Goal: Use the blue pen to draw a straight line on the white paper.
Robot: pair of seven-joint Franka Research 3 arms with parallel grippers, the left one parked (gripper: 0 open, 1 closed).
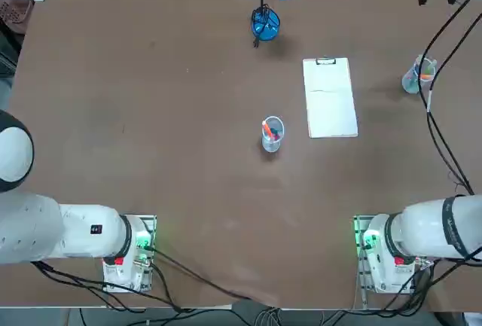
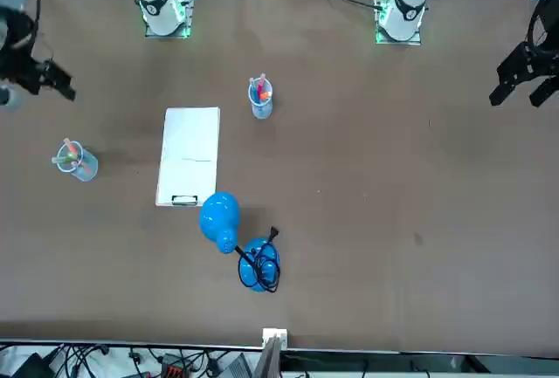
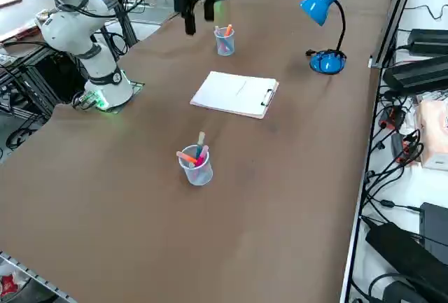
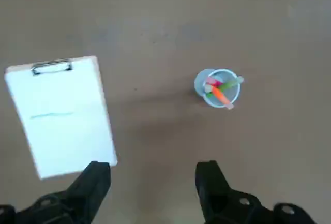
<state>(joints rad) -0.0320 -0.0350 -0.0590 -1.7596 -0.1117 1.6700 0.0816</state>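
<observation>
The white paper [image 1: 330,102] lies flat on the table right of centre, with its metal clip [image 1: 326,61] at the far short edge; a faint short line [image 4: 51,114] crosses it. A blue pen [image 2: 255,92] stands among red ones in the clear cup [image 1: 272,134] just left of the paper. My right gripper [image 4: 152,169] hangs high over the table, above the stretch between the paper [image 4: 62,115] and a second cup [image 4: 218,87]. It is open and holds nothing. The gripper [image 3: 199,16] also shows in the right side view.
The second clear cup [image 1: 419,76], right of the paper, holds orange, green and pink pens. A blue desk lamp [image 1: 265,23] stands at the far edge, beyond the paper. Cables run along the table's right side.
</observation>
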